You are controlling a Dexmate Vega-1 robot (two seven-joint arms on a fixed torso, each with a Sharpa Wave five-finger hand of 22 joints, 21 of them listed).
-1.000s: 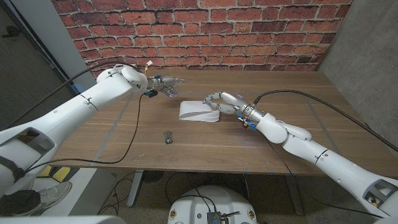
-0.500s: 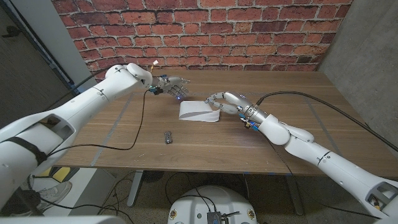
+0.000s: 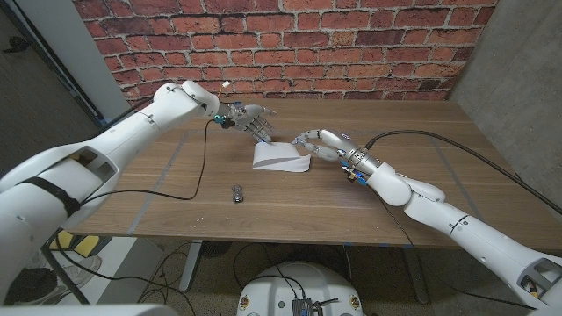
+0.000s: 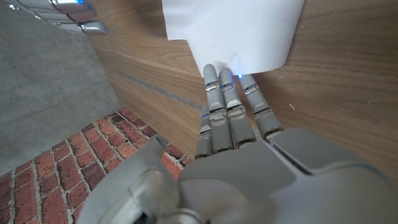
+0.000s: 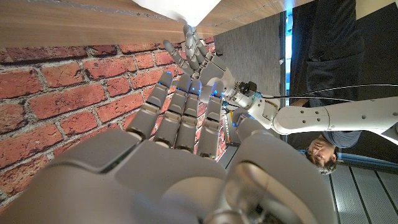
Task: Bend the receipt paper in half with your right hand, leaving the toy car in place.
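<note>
- Reaching in from opposite sides, both hands meet at the receipt (image 3: 280,157), which lies near the middle of the surface (image 3: 421,189) with its right end curled up off the wood.
- The right hand (image 3: 313,141) sits at that raised end, fingertips just at the paper's far right corner; whether it pinches the sheet or only props it cannot be told from the head view, and the right wrist view shows just straight fingers (image 5: 180,115) stretched towards the paper's corner.
- The left hand (image 3: 253,125) hangs at the receipt's far left corner, fingers (image 4: 227,106) straight and together, their tips touching or just over the white edge in the left wrist view; it grips nothing, and seems placed to keep the sheet from sliding.
- The car (image 3: 236,193) stands well apart, nearer the front edge of the surface, out of both hands' reach paths, as the task wants it.
- Judging by the curl, the fold is begun but not closed: the lifted end has yet to be carried over onto the flat half.
- A person is seen in the right wrist view, away from the surface.
</note>
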